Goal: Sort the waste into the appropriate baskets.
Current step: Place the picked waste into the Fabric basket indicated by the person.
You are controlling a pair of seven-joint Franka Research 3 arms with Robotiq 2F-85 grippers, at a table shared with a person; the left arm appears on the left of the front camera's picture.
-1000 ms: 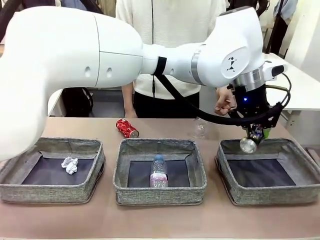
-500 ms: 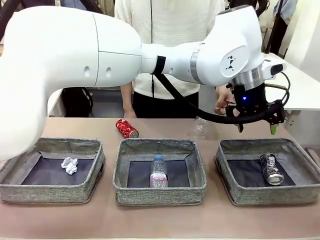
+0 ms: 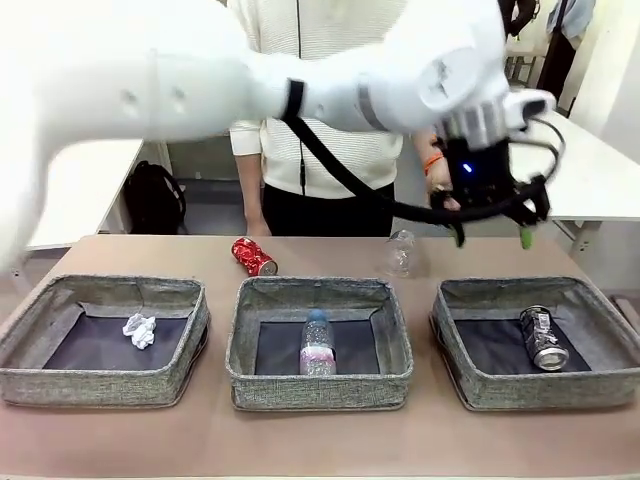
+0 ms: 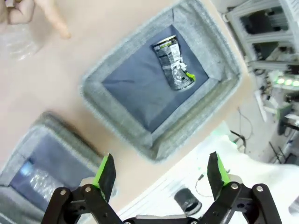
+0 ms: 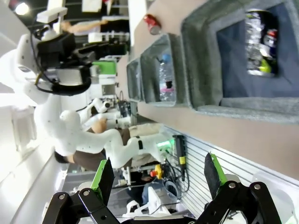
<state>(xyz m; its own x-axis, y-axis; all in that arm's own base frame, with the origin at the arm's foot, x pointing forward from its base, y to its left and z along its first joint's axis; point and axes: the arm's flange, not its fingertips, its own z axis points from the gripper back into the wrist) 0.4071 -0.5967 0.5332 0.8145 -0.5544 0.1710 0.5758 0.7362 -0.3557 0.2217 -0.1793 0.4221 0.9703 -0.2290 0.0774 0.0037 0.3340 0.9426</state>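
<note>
My left gripper [image 3: 492,236] hangs open and empty above the far edge of the right basket [image 3: 540,392]. In that basket lies the crushed dark can [image 3: 543,338]. A clear plastic bottle [image 3: 318,343] lies in the middle basket [image 3: 315,392], and a white paper ball [image 3: 140,330] sits in the left basket [image 3: 100,385]. On the table behind the baskets lie a crushed red can [image 3: 254,256] and a crushed clear container [image 3: 400,252]. The left wrist view looks down past the open left gripper [image 4: 161,172] at the dark can [image 4: 174,64]. My right gripper [image 5: 159,179] is open and empty.
A person stands at the far side, one hand [image 4: 28,11] close to the clear container [image 4: 18,39]. The left arm's big white links stretch across the upper front view. Bare table runs behind and in front of the baskets.
The dark can left my left gripper and dropped into the right basket. The gripper then rose and shifted slightly left, away from the basket.
</note>
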